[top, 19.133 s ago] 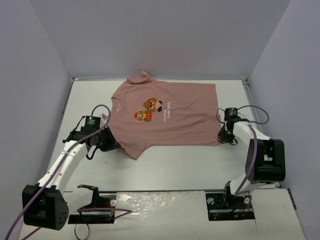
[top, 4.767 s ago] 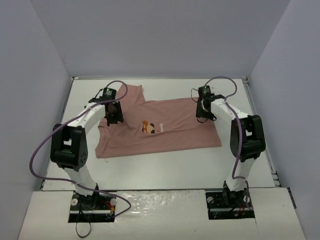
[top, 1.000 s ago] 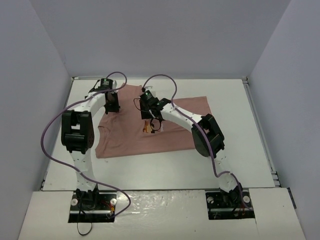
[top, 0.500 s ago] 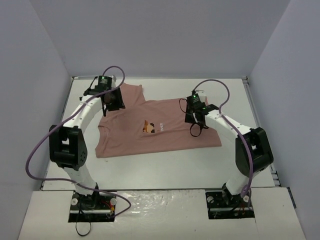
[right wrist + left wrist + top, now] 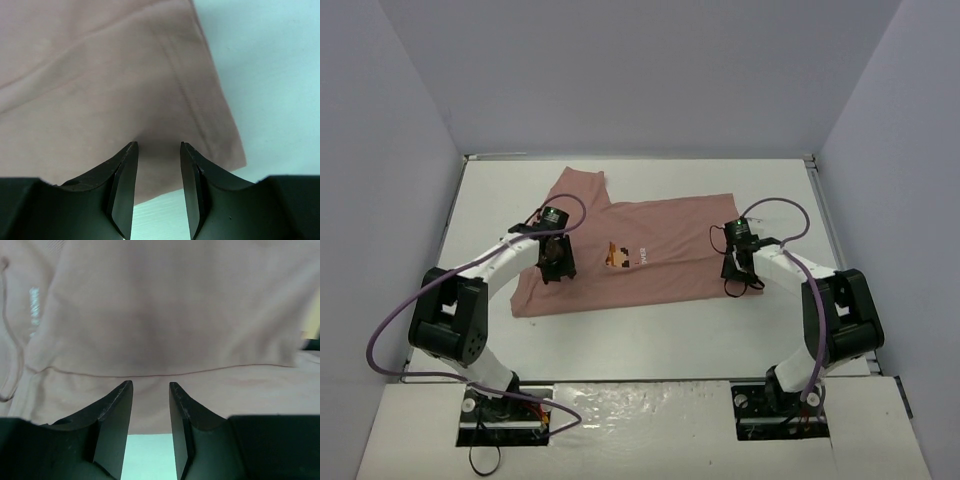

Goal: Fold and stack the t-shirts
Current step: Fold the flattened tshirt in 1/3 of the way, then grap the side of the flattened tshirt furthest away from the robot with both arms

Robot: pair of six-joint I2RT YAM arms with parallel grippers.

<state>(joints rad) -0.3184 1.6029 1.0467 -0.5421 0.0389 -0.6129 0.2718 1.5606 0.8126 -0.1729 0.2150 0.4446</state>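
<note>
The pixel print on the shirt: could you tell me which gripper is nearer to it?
Left. The left gripper hovers just beside the print; the right gripper is over the t-shirt's near right corner.

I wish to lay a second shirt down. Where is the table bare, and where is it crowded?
Bare: the wide strip of table between the t-shirt and the arm bases, and the far right corner. Crowded: both ends of the shirt, under the left hand and right hand.

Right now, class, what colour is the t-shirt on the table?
The t-shirt is dusty pink, clearest in the top external view.
</note>
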